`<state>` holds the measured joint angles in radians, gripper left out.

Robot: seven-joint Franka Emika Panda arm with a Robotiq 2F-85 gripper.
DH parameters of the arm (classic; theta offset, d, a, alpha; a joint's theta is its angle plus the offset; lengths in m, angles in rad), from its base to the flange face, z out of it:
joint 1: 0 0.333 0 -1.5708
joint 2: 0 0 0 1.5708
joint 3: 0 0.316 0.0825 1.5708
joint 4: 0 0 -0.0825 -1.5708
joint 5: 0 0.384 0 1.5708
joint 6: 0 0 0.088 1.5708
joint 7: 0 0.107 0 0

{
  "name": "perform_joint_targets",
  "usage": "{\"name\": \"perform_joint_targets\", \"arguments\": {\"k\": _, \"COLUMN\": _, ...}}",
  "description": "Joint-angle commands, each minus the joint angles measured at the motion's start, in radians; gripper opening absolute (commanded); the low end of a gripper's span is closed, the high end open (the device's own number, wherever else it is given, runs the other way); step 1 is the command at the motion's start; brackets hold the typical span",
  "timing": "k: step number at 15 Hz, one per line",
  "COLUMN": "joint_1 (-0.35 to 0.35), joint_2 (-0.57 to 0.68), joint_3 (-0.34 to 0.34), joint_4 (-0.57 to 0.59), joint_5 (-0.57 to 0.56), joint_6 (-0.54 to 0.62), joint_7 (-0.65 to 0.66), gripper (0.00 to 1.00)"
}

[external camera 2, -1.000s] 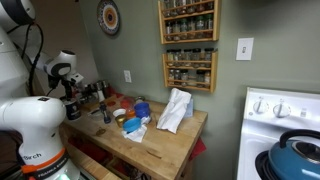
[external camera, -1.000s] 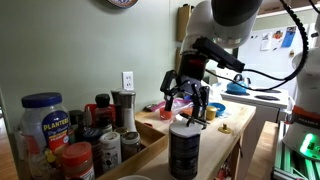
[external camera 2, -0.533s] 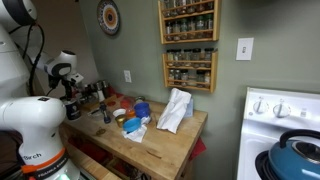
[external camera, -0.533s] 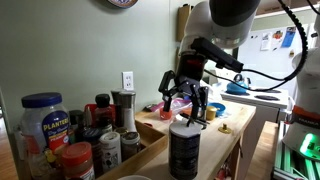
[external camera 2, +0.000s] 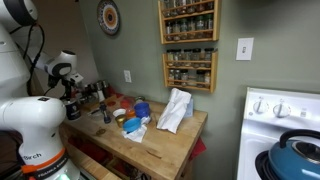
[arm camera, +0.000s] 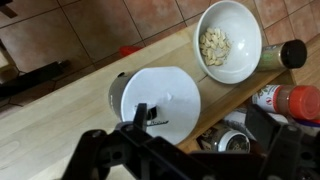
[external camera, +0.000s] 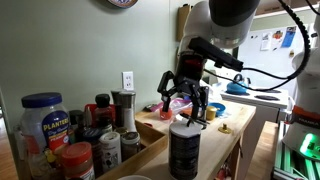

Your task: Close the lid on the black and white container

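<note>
The black and white container stands on the wooden worktop near its front edge. The pale round lid lies on top of it. In the wrist view the lid is a white disc that hides most of the canister, with a small dark mark near its near edge. My gripper hangs a little above the lid, open and empty, with its fingers spread. In the wrist view the gripper has one finger over the lid's near edge and the other to the lid's right, over the jars.
A white bowl of pale nuts stands beyond the canister. Spice jars fill a wooden crate beside it. A blue-lidded jar and a steel grinder stand to the left. A white cloth lies on the worktop, near a stove.
</note>
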<state>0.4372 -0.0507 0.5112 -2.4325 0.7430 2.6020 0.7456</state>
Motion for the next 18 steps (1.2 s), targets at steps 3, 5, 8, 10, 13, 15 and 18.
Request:
{"name": "perform_joint_targets", "arguments": {"k": 3, "joint_1": 0.012, "joint_2": 0.024, "joint_3": -0.009, "joint_4": 0.027, "joint_5": -0.025, "joint_6": -0.030, "joint_7": 0.049, "gripper": 1.00}}
{"name": "perform_joint_targets", "arguments": {"k": 5, "joint_1": 0.013, "joint_2": 0.031, "joint_3": -0.010, "joint_4": 0.035, "joint_5": -0.021, "joint_6": -0.029, "joint_7": 0.037, "gripper": 1.00}}
{"name": "perform_joint_targets", "arguments": {"k": 8, "joint_1": 0.014, "joint_2": 0.044, "joint_3": -0.010, "joint_4": 0.040, "joint_5": -0.021, "joint_6": -0.028, "joint_7": 0.035, "gripper": 1.00}}
{"name": "perform_joint_targets", "arguments": {"k": 10, "joint_1": 0.012, "joint_2": 0.047, "joint_3": -0.012, "joint_4": 0.038, "joint_5": -0.045, "joint_6": -0.029, "joint_7": 0.049, "gripper": 1.00}}
{"name": "perform_joint_targets", "arguments": {"k": 13, "joint_1": 0.007, "joint_2": 0.012, "joint_3": -0.019, "joint_4": 0.024, "joint_5": -0.082, "joint_6": -0.051, "joint_7": 0.073, "gripper": 1.00}}
{"name": "perform_joint_targets", "arguments": {"k": 15, "joint_1": 0.004, "joint_2": -0.021, "joint_3": -0.024, "joint_4": 0.011, "joint_5": -0.123, "joint_6": -0.069, "joint_7": 0.107, "gripper": 1.00}}
{"name": "perform_joint_targets", "arguments": {"k": 18, "joint_1": 0.003, "joint_2": -0.048, "joint_3": -0.032, "joint_4": 0.008, "joint_5": -0.147, "joint_6": -0.095, "joint_7": 0.126, "gripper": 0.72}}
